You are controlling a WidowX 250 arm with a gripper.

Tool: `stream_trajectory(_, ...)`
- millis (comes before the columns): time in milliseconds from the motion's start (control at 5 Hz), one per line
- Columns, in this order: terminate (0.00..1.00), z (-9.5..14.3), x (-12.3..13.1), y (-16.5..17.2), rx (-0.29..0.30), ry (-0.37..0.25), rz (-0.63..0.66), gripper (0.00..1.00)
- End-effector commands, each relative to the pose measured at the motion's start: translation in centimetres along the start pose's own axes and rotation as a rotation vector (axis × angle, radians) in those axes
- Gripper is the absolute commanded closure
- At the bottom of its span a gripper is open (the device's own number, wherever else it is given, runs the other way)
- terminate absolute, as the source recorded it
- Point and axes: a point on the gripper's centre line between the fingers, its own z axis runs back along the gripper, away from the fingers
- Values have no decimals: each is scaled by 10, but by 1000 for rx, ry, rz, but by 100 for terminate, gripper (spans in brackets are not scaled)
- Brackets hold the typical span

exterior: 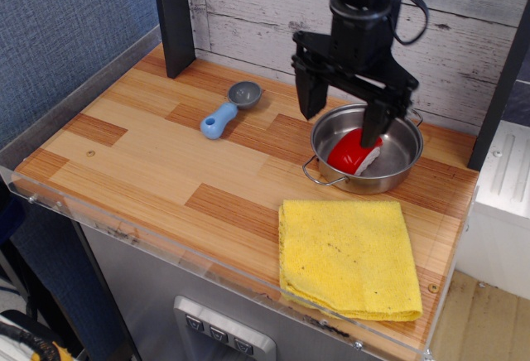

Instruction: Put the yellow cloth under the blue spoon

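Observation.image view, looking down on a wooden table (pixel 149 162) backed by a whitewashed plank wall; the claw (pixel 341 126) hangs from a black arm at the rear right, fingers spread wide apart and holding nothing; its left finger tip stands in front of the pot's left rim, its right finger tip overlaps the pot's interior; whether either tip touches the pot cannot be told. The pot (pixel 397 166), a two-handled steel one, sits at the right rear of the table and holds a red and white object (pixel 352 158). The cloth (pixel 348 255) lies flat and folded at the front right corner, just in front of the pot, below and nearer the camera than the claw, and apart from it; a few dark specks mark its surface. The spoon (pixel 229 107) lies on bare wood to the left of the claw and pot, well apart from the cloth; grey bowl toward the wall, blue handle toward the front left.
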Motion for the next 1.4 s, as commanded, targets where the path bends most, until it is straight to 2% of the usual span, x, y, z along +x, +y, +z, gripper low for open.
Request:
stream_trajectory(0, 0, 12, -38, -29, -13, -49, -88, 0)
stream_trajectory(400, 0, -11, -73, -43, -6, -56, -153, 0)
stream_trajectory(800, 0, -33, -61, -46, 18, -127, -130, 0)
stream_trajectory(1000, 0, -42, -56, -53, 7, -138, -132, 0)
stream_trajectory(1200, 0, -54, -52, -61, -3, -110, -153, 0)
